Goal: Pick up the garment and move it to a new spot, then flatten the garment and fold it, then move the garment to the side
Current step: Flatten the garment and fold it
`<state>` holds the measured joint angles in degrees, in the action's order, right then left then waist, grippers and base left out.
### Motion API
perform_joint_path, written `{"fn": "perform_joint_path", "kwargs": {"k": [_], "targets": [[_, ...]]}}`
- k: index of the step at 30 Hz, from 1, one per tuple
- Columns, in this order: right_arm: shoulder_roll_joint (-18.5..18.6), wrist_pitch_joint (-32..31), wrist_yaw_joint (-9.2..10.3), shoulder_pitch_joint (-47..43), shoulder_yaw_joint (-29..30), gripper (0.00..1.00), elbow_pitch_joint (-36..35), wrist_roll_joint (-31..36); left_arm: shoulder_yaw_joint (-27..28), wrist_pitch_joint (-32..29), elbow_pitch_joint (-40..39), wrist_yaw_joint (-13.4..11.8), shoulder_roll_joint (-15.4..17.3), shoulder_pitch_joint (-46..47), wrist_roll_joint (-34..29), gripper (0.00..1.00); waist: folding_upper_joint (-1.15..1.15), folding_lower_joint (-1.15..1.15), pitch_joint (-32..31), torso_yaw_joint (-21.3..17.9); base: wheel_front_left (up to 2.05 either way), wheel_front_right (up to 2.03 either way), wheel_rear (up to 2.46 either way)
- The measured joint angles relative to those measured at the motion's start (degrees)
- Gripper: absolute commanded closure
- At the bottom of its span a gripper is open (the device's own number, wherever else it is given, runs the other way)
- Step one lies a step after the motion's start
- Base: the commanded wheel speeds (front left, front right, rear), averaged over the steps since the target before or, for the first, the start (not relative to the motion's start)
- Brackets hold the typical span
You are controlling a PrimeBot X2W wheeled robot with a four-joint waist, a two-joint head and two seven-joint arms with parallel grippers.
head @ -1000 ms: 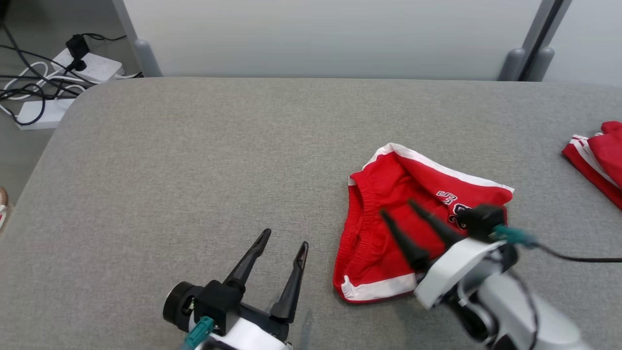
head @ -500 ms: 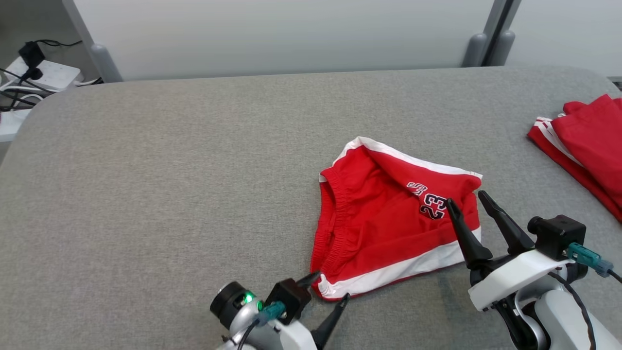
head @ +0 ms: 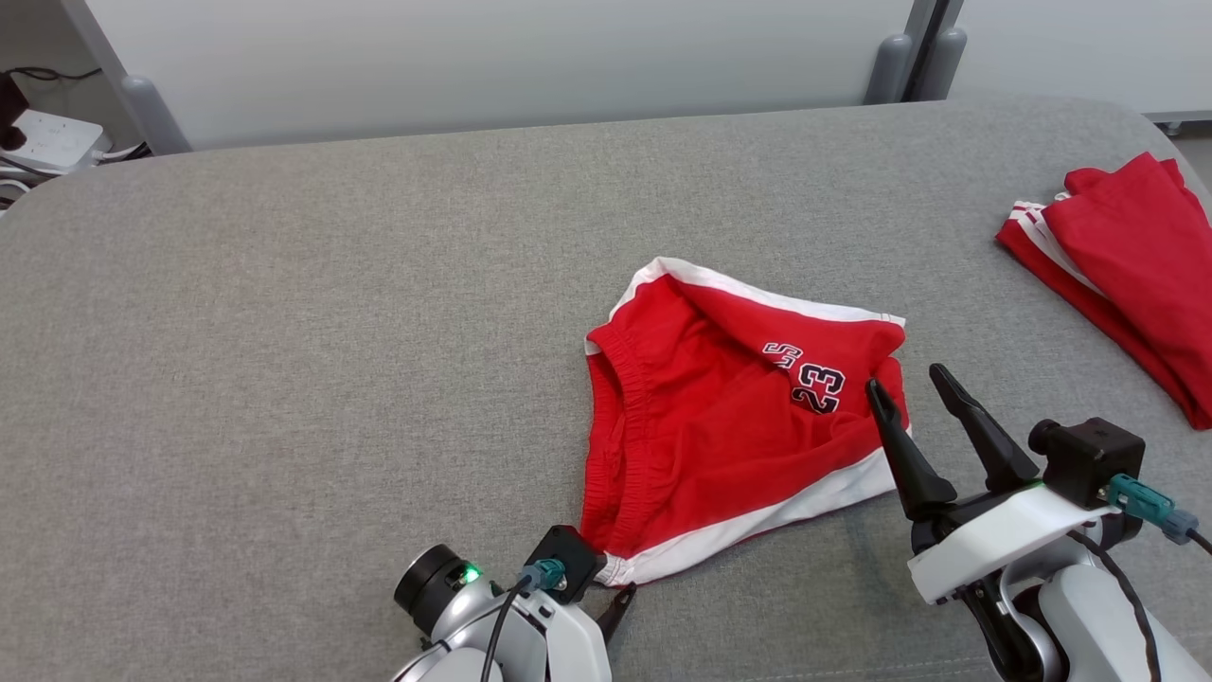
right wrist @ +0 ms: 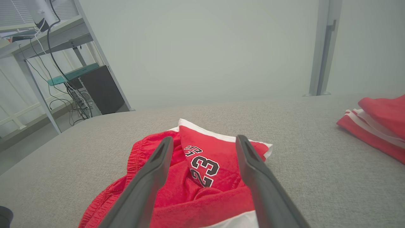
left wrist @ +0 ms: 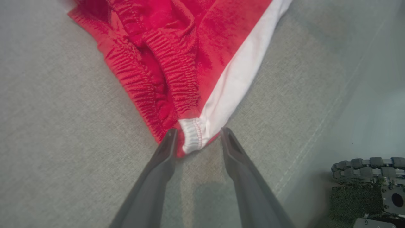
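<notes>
Left gripper (left wrist: 198, 130) has advanced to straddle, jaws apart, the near waistband corner (left wrist: 192, 139) of crumpled red-and-white cloth shorts (head: 720, 445) on the grey surface (head: 284, 332); right gripper (head: 904, 377), also spread, hovers beside them. Pickup looks next.

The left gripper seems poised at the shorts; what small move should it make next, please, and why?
Probably close the left gripper: its open fingers straddle the white-trimmed waistband corner of the red shorts, which lies between the tips, not yet pinched.
</notes>
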<state>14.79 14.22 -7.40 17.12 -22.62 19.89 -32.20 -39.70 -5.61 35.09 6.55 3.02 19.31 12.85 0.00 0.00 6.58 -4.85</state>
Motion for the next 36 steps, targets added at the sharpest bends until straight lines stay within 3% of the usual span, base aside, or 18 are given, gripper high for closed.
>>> {"fn": "perform_joint_path", "kwargs": {"k": [1,4,6,7,16,26,30,36], "targets": [[-0.1,0.0,0.0,0.0,0.0,0.0,-0.1,0.0,0.0,0.0,0.3,0.0,0.0,0.0,0.2,0.46,0.0,0.0,-0.1,-0.1,0.0,0.0,0.0],[-0.3,0.0,0.0,0.0,0.0,0.0,-0.2,0.0,0.0,-0.4,0.8,0.0,0.0,0.0,0.9,0.69,0.0,0.0,-0.4,-0.2,0.0,0.0,0.0],[-0.3,0.0,0.0,0.0,0.0,0.0,-0.2,0.0,0.0,-0.8,1.1,0.0,0.0,0.0,1.0,0.94,0.0,0.0,-0.6,-0.2,0.0,0.0,0.0],[-0.3,0.0,0.0,0.0,0.0,0.0,-0.2,0.0,0.0,-1.2,1.3,0.0,-0.1,0.0,1.3,1.0,0.0,0.0,-0.8,-0.2,0.0,0.0,0.0],[-0.2,0.0,0.0,-0.2,0.9,0.0,-0.4,-0.1,1.3,-0.4,0.5,-0.4,0.7,-0.2,3.8,1.0,0.0,0.0,-1.7,0.4,0.0,0.0,0.0],[0.5,-1.8,0.0,-4.4,1.1,0.0,3.4,-2.9,11.6,6.8,-9.5,-7.4,11.1,-7.8,7.9,1.0,0.0,0.0,-2.0,3.3,0.0,0.0,0.0],[0.9,-4.9,0.0,-5.8,-2.5,0.0,3.6,-5.8,13.7,7.1,-12.5,-8.7,13.0,-9.6,8.8,1.0,0.0,0.0,-2.1,4.8,0.0,0.0,0.0],[3.1,-8.3,0.0,-9.0,-8.0,0.0,1.7,-11.4,13.8,6.8,-15.1,-9.2,12.8,-10.1,9.0,1.0,0.0,0.0,-2.1,6.4,0.0,0.0,0.0]]}}
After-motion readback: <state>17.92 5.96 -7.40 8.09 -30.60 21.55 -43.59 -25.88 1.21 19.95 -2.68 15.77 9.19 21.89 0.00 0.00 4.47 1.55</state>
